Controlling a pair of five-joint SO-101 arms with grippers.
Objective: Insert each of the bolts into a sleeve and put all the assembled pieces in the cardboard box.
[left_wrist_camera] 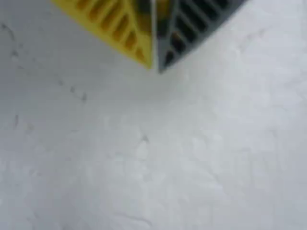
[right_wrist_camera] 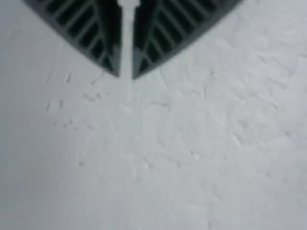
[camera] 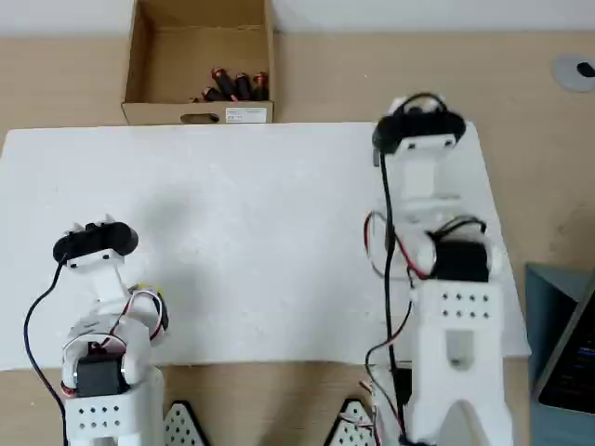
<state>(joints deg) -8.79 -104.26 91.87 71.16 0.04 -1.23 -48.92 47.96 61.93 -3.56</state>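
Note:
The cardboard box (camera: pixel 139 56) stands at the far edge of the table, beyond the white mat. Several assembled bolt-and-sleeve pieces (camera: pixel 234 85), dark with red parts, lie in its near right corner. My left gripper (left_wrist_camera: pixel 155 64), one finger yellow and one dark, is shut with nothing between the tips, just above the white mat. In the high view the left arm (camera: pixel 96 243) is folded back at the mat's near left. My right gripper (right_wrist_camera: pixel 125 72) is shut with only a thin slit between its dark fingers, empty, over the mat; the right arm (camera: pixel 420 133) is at the mat's right side.
The white mat (camera: pixel 242 232) covers most of the table between the arms and the box. A laptop (camera: pixel 567 344) sits at the right edge. A grey round disc (camera: pixel 575 71) lies at the far right on the wood.

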